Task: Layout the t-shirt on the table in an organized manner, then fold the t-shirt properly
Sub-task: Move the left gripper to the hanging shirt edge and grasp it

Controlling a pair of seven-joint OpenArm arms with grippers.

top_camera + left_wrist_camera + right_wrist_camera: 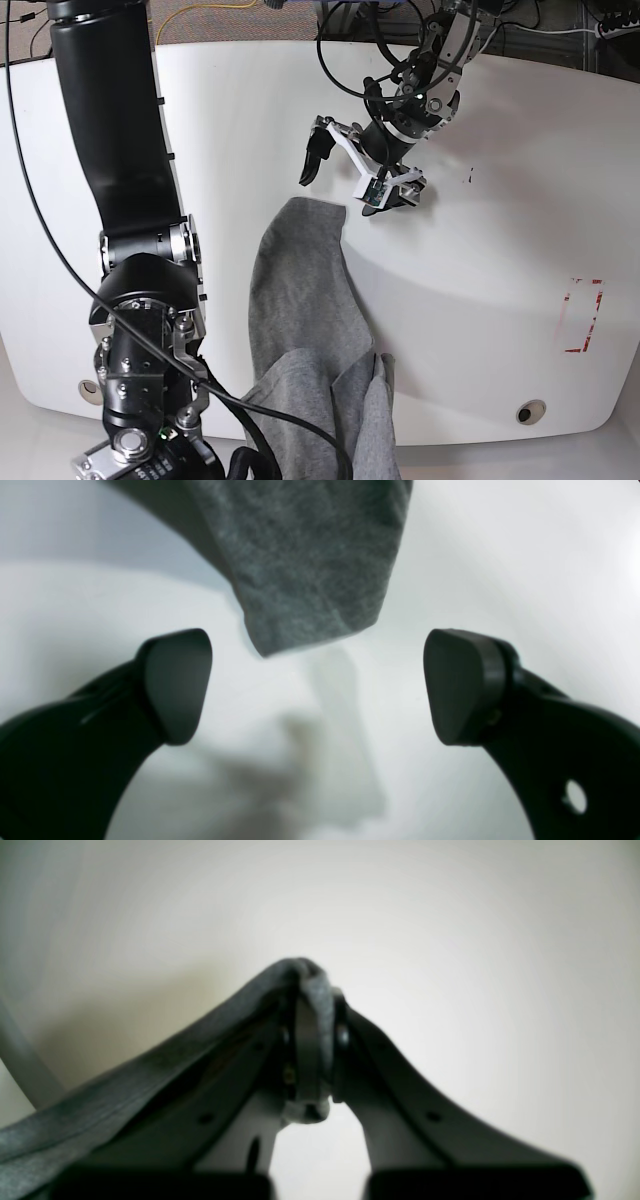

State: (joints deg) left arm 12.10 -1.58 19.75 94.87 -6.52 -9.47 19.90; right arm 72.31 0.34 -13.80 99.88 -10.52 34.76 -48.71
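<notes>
A thick black robot arm (pixel 130 200) fills the near left of the overhead view, rising from a joint at the bottom edge, with black cables (pixel 30 200) looping beside it. It blocks the lower left part of the white bench (pixel 480 280). The right hand (pixel 312 1030) at its end is out of sight from above; its own camera shows the two fingers pressed together, pinching a fold of the grey t-shirt (pixel 310 330) between their tips. From that grip a band of cloth runs off to the lower left, blurred and cut off by the frame.

From above, the t-shirt lies as a long, rumpled strip from the middle of the bench down to the near edge, where it bunches and passes out of view. Its upper end reaches just below the left hand (pixel 355 172), at the far centre of the bench. That hand is spread wide and holds nothing; in its own camera one corner of the cloth hangs between and beyond the two dark fingers (pixel 177 685), touching neither.

A red-and-white sticker (pixel 583 316) sits near the right edge of the bench; any print on it is too small to read. A round metal grommet (pixel 529 411) lies near the front right, and small dark specks (pixel 468 177) mark the surface right of the left hand. More cables (pixel 350 30) tangle at the far edge.
</notes>
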